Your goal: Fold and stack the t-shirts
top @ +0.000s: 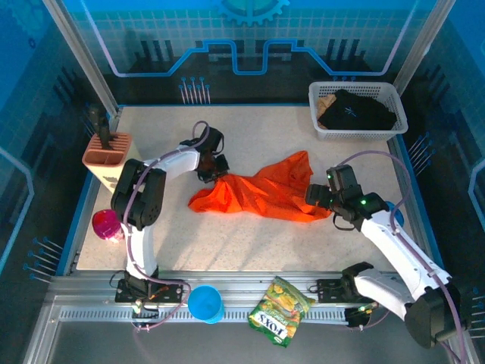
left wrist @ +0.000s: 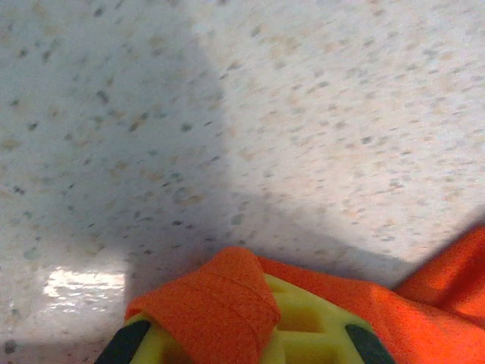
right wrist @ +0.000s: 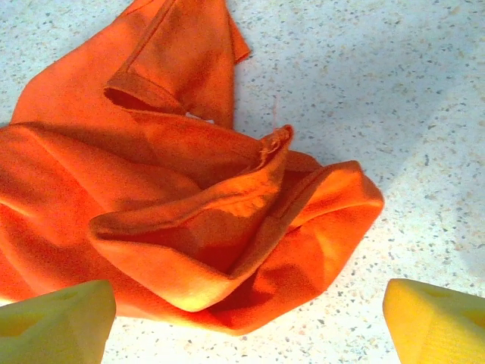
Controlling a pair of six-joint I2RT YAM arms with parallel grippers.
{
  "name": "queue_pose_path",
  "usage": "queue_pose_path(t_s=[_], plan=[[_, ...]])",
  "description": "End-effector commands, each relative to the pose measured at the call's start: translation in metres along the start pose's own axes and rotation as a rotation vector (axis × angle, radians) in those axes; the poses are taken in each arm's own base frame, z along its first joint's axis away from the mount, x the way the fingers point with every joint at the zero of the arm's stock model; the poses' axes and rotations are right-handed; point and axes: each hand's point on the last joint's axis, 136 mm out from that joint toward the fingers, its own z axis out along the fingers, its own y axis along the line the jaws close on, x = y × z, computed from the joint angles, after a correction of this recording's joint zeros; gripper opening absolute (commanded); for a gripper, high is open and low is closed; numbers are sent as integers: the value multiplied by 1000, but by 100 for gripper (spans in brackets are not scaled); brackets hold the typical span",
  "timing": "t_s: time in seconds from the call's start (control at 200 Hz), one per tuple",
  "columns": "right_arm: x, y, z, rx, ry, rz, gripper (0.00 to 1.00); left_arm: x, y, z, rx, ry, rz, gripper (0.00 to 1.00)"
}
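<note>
Twice over, reaching into one garment: clamping the left gripper (top: 217,174) tight on a thin fold at the left end of the orange t-shirt (top: 265,193), with a band of cloth wrapping over one finger (left wrist: 303,322) in the left wrist view. Holding the right gripper (top: 315,197) wide apart just above the opposite end, bracketing a bunched, rolled fold and, as far as can be told, not touching it. Lying crumpled and twisted across the middle of the surface (top: 273,144), with a short sleeve (right wrist: 178,61) flopping toward the far side. Leaving the black t-shirt (top: 356,112) heaped in the white basket (top: 315,95) at the far right corner, well apart. Likely risking a slip on the left, pinching so little cloth that any sideways tug could strip it out. Probably risking, on the right, closing over several layers at once and lifting a bundle instead of a single edge, locking the twist in. Possibly dragging the whole shirt leftward by pulling before securing the right end.
</note>
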Motion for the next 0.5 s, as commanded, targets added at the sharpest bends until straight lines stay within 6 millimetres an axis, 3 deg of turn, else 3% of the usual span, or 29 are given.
queue_pose_path(t_s=[0.0,0.135,0.215,0.255,0.35,0.495], plan=[[-10,4,-8,-24,12,-49,92,-24,-44,-50,124,-104,68,0],[-19,7,-3,-46,24,-77,92,-21,-82,-119,216,-228,233,0],[-26,10,6,-70,41,-96,93,1,-98,-150,261,-252,343,0],[-44,17,5,-98,22,-99,94,17,-103,-161,283,-249,399,0],[-70,31,20,-132,44,-128,94,64,-105,-171,301,-213,523,0],[-102,59,60,-171,118,-173,93,129,-80,-164,263,-150,653,0]])
